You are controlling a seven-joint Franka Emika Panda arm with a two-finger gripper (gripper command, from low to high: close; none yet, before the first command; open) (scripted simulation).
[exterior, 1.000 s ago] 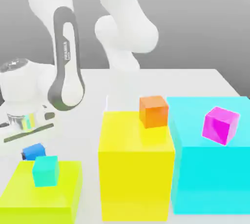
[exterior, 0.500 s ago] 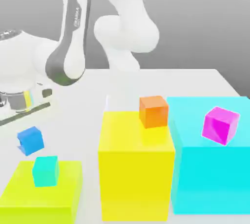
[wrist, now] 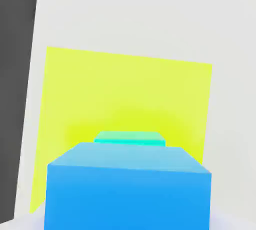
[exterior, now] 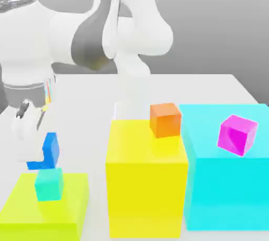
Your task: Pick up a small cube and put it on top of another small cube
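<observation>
White table [exterior: 220, 85] carries the blocks, and the pincer [exterior: 37, 148] clenched on the blue cube [exterior: 47, 152] has the teal cube [exterior: 49, 184] just beneath it, so an off-centre release could topple it.

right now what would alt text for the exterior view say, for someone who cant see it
A white robot arm's gripper holds a small blue cube just above a small teal cube, which sits on a low lime-green block. To the exterior view's right, an orange cube rests on a tall yellow block, and a magenta cube on a big cyan block.
</observation>
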